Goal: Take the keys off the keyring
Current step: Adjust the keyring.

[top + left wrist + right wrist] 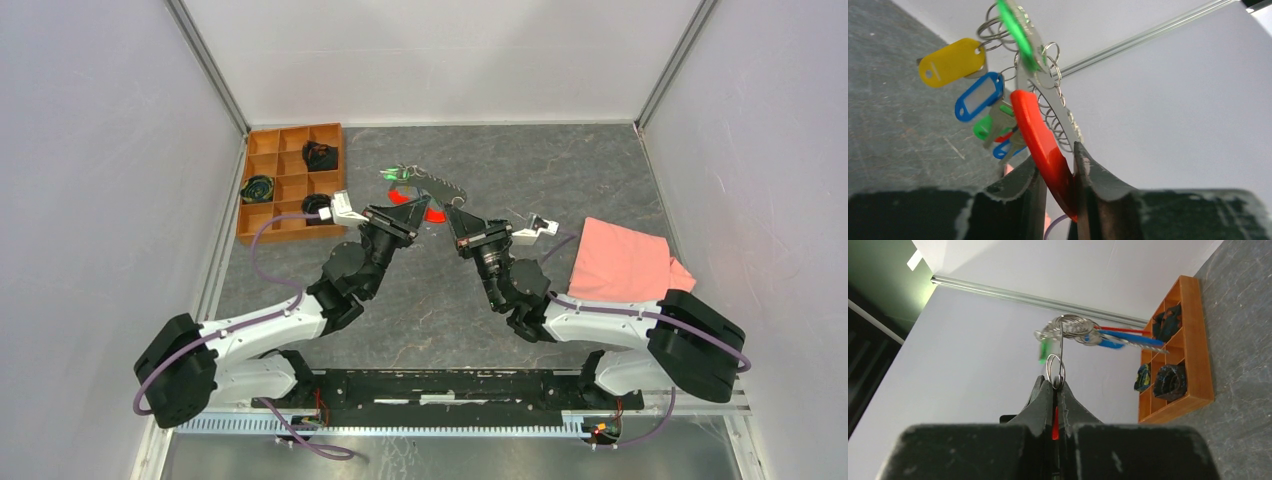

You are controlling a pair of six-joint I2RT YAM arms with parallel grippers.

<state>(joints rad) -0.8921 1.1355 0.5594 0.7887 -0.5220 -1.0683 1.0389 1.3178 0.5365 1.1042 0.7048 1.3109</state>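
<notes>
- Left wrist view: the left gripper (1057,159) is clenched on the red strap of the keyring (1040,137), which is squeezed between both fingers and rises beyond the tips.
- The keys (979,96), with yellow, blue, green and red heads, are hung on thin wire rings just beyond the jaws, left of the strap.
- Right wrist view: the right gripper (1054,386) is closed tight; a small metal ring is pinched at its tips, and a red sliver is seen between the jaws.
- Top view: both jaws are pointed toward each other over the table (560,170); a wooden tray (292,178) is seen beyond the left jaws, a pink cloth (625,262) beside the right ones.
</notes>
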